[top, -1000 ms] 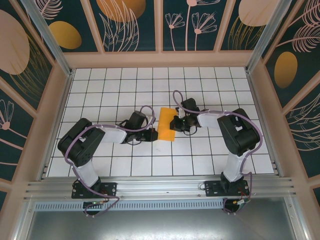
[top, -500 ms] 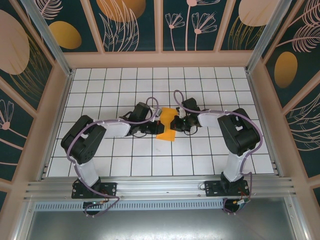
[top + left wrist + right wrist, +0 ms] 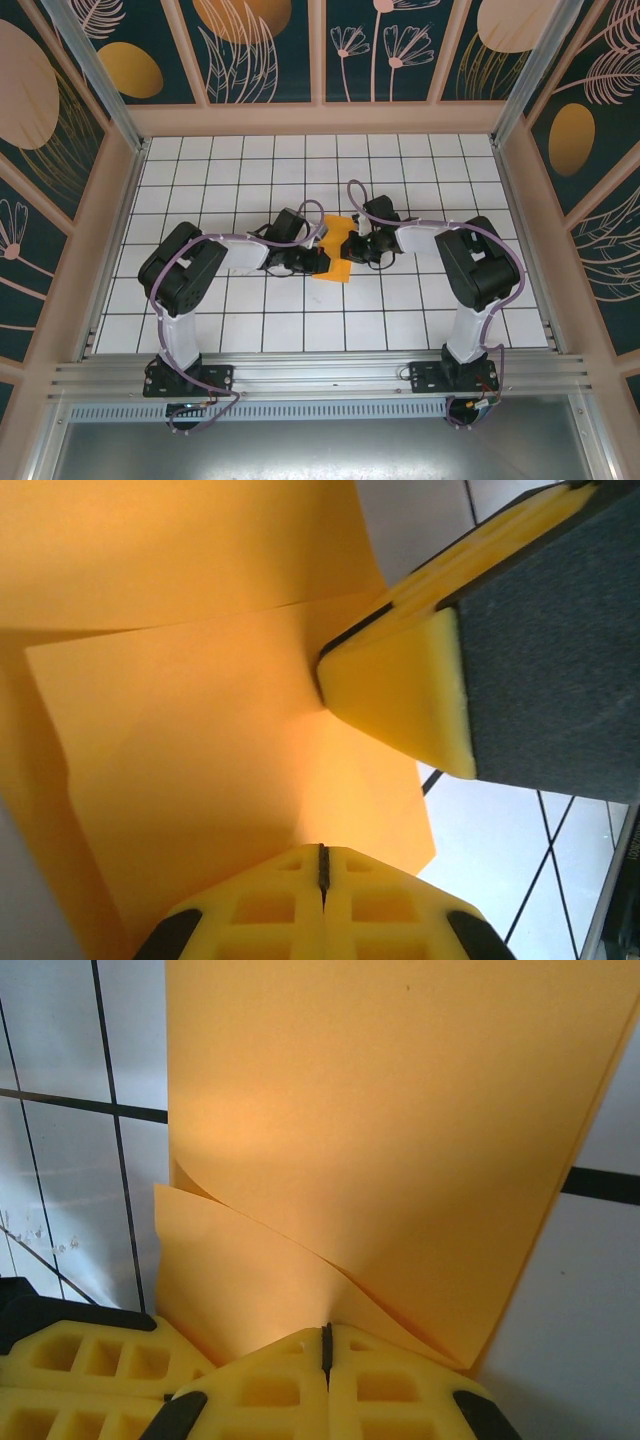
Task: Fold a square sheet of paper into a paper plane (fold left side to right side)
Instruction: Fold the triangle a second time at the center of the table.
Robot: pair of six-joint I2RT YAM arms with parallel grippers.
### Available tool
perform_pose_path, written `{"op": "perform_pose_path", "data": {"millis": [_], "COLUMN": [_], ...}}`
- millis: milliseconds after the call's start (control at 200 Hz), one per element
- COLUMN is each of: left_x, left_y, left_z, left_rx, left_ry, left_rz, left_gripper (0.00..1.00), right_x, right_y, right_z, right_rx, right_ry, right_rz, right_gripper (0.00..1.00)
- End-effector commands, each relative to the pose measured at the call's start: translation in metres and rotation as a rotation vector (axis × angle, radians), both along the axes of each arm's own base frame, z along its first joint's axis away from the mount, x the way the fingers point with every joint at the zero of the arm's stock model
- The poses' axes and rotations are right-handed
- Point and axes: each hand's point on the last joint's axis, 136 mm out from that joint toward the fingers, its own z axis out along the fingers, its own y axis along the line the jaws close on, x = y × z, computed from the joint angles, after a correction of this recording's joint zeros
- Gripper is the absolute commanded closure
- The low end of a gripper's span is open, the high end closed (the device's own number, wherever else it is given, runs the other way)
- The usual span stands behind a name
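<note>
Since a second ago the left arm [image 3: 185, 270] has swung in toward the middle, and its left gripper [image 3: 318, 258] now lies over the orange sheet of paper [image 3: 337, 270], covering much more of it than before. From above, only a narrow orange strip shows between the two wrists, so the sheet's full outline cannot be read there. It lies near the centre of the white tiled table [image 3: 420, 310], flat or nearly so.

Close up, the left wrist view shows the sheet [image 3: 200, 740] in at least two overlapping layers, with one straight edge crossing another. Its left and top parts run out of the picture. The right wrist view shows the paper [image 3: 400, 1140] with a lower layer curling out from under a broad upper one. Where the layers end is hidden behind the fingers.

The left gripper [image 3: 322, 875] has its jaws pressed together, the seam a thin dark line, tips on the paper. The right gripper [image 3: 325, 1355] is likewise closed, its tips at the spot where the layers meet. Whether an edge is nipped between them cannot be made out. The right gripper [image 3: 345, 655] also reaches into the left wrist view, its yellow tip bearing on the sheet. A corner of the left gripper [image 3: 80, 1365] shows just beside the right one, too cut off to judge contact.
</note>
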Motion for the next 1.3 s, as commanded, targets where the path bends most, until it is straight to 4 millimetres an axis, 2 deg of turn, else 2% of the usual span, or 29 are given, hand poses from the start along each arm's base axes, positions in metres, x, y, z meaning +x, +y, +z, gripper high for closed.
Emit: {"op": "perform_pose_path", "data": {"millis": [0,325,360,620,966,1091,1266,1296], "left_x": [0.007,0.003,-0.007,-0.033,-0.037,-0.032,-0.020,-0.017], "left_y": [0.002,0.013,0.020,0.040,0.072,0.076,0.052,0.048], "left_z": [-0.006,-0.019,-0.027,-0.037,-0.037,-0.026,0.014,0.029], "left_rx": [0.048,0.106,0.121,0.165,0.198,0.169,0.017,-0.013], "left_ry": [-0.022,-0.007,0.018,0.101,0.128,0.099,0.034,0.001], "left_rz": [-0.010,0.008,0.006,0.034,0.120,0.128,0.090,0.083], "left_gripper": [1.00,1.00,1.00,1.00,1.00,1.00,1.00,1.00], "right_x": [-0.012,-0.013,-0.014,-0.013,-0.011,-0.010,-0.009,-0.008], "right_y": [-0.018,-0.023,-0.023,-0.027,-0.026,-0.024,-0.022,-0.022], "right_z": [-0.023,-0.028,-0.029,-0.034,-0.033,-0.029,-0.027,-0.026], "right_rx": [-0.092,-0.125,-0.126,-0.145,-0.141,-0.133,-0.125,-0.125], "right_ry": [0.078,0.094,0.098,0.124,0.119,0.103,0.098,0.097], "right_rz": [-0.013,-0.016,-0.017,-0.023,-0.020,-0.018,-0.017,-0.018], "right_gripper": [1.00,1.00,1.00,1.00,1.00,1.00,1.00,1.00]}}
